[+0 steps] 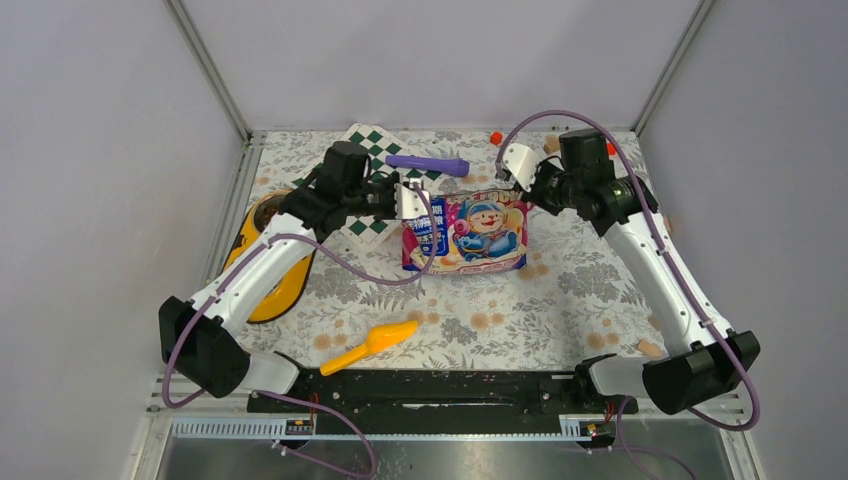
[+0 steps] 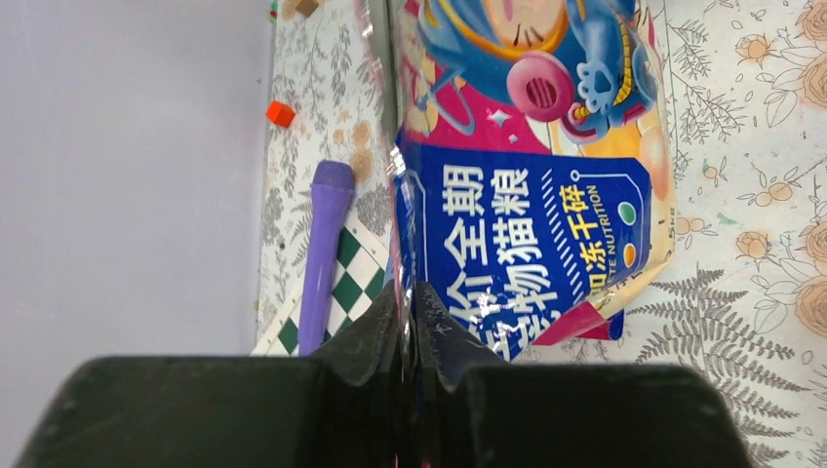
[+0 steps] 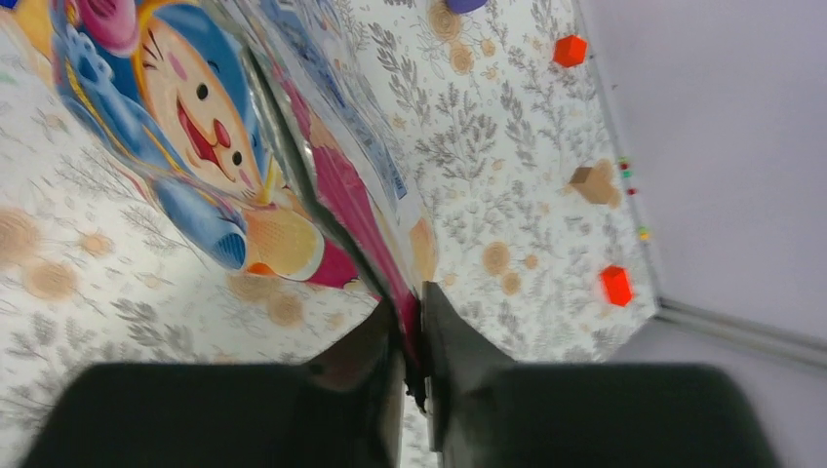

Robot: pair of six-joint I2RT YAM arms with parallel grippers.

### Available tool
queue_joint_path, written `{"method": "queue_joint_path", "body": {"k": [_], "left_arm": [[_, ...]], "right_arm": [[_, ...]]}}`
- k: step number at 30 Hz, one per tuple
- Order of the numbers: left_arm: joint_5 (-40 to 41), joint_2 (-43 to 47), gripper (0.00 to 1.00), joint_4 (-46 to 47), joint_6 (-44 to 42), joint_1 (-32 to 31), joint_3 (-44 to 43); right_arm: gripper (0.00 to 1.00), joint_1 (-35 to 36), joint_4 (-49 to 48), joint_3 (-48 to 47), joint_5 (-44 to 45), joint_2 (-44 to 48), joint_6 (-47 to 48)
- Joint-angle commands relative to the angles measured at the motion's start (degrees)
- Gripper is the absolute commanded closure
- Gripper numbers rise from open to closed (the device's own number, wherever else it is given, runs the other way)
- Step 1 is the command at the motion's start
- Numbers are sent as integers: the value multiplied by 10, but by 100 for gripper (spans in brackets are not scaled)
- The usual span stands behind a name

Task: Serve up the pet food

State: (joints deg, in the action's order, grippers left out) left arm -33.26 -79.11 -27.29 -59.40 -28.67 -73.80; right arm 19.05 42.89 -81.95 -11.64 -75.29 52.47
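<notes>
Gripping one pet food bag at centre of the floral tabletop: left tool and right tool, both squeezed tight on its upper corners. Lying lower left: one orange scoop. Standing around: grey walls.

White arms, black hands, purple cables

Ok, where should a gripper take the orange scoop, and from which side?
Grip the scoop by its narrow handle, the near-left end, from above with the jaws across it: it lies flat and the bowl end is wider.
</notes>
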Motion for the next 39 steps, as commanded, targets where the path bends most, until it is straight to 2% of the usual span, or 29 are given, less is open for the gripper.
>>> {"method": "queue_joint_path", "body": {"k": [1,3,5,8,12,17,22,26,28,33,34,37,39], "left_arm": [[14,27,88,-23,30,24,-13],[-14,25,81,-3,47,23,-7],[-48,14,78,11,67,20,-9],[-69,-2,76,35,100,10,-16],[-80,-16,75,55,104,-5,-22],[-70,-23,80,54,95,-13,-26],[-56,-14,94,38,71,-13,-20],[-44,-8,98,32,59,-12,-13],[-41,-7,100,31,56,-12,-11],[-41,-10,100,31,52,-12,-15],[-40,-11,99,31,52,-12,-16],[-36,-11,95,34,51,-12,-15],[-33,-10,95,34,50,-12,-14]], "right_arm": [[68,-17,-41,1,-38,30,-35],[49,-12,-62,6,-104,30,-66],[42,-1,-112,21,-151,26,-109],[39,27,-165,27,-187,5,-150],[39,73,-184,6,-182,-42,-141],[47,100,-210,-19,-183,-88,-123],[71,108,-190,-46,-185,-109,-116],[84,115,-166,-56,-174,-110,-94],[99,117,-143,-70,-170,-115,-81],[100,126,-98,-101,-163,-125,-62],[97,129,-98,-103,-162,-125,-62],[79,132,-97,-108,-164,-127,-59],[78,133,-98,-109,-165,-130,-58]]}}
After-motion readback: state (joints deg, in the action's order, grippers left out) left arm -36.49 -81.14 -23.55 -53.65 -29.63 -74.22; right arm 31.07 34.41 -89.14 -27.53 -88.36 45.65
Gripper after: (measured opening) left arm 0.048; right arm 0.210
